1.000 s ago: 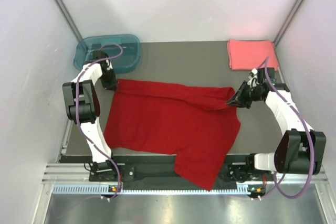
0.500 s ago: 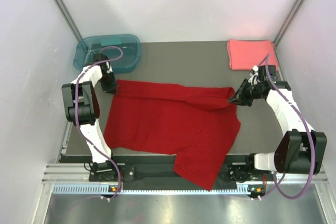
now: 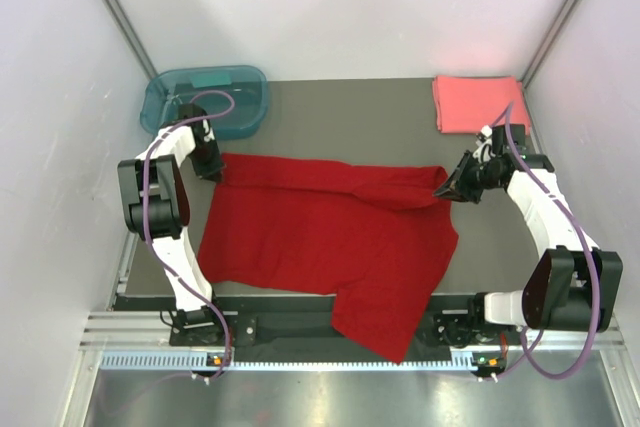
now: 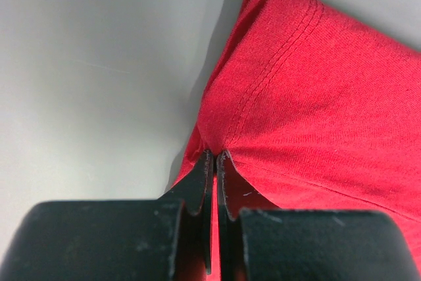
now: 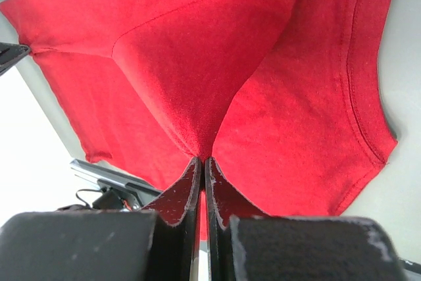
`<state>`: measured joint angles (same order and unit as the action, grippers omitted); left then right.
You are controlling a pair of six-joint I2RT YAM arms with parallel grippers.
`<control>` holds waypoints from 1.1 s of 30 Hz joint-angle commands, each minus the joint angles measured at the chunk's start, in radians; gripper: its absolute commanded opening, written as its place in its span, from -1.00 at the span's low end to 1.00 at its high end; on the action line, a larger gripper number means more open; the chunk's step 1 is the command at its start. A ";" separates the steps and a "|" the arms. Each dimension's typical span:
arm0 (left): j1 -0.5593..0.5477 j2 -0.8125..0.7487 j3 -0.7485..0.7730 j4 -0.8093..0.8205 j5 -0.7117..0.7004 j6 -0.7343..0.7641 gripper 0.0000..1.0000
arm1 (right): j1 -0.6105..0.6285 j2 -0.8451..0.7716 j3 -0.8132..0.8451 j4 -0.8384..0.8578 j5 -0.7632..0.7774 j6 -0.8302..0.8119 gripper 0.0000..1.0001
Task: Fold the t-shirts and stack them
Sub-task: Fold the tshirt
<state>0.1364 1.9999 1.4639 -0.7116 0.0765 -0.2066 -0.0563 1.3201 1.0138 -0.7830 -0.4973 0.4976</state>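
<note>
The deep red t-shirt lies spread on the dark table, its lower part hanging over the front edge. My left gripper is shut on the shirt's far left corner; the left wrist view shows red cloth pinched between the closed jaws. My right gripper is shut on the shirt's far right corner; the right wrist view shows the red cloth pulled into the closed jaws. The coral-pink t-shirt lies as a folded rectangle at the far right corner, behind my right gripper.
A teal translucent tub stands at the far left corner, just behind my left gripper. White walls close in both sides. The metal rail runs along the front below the table edge.
Both grippers have barely moved, with the shirt's far edge held; the far edge is a little straighter. Little else moved.
</note>
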 commanded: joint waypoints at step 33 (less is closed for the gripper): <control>0.008 -0.058 -0.050 -0.015 -0.052 -0.005 -1.00 | -0.004 0.044 -0.116 0.019 0.037 -0.071 -0.97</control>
<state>0.1364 1.9808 1.4284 -0.7158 0.0399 -0.2081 -0.0563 1.3579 0.9012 -0.7895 -0.4759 0.4477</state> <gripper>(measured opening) 0.020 0.014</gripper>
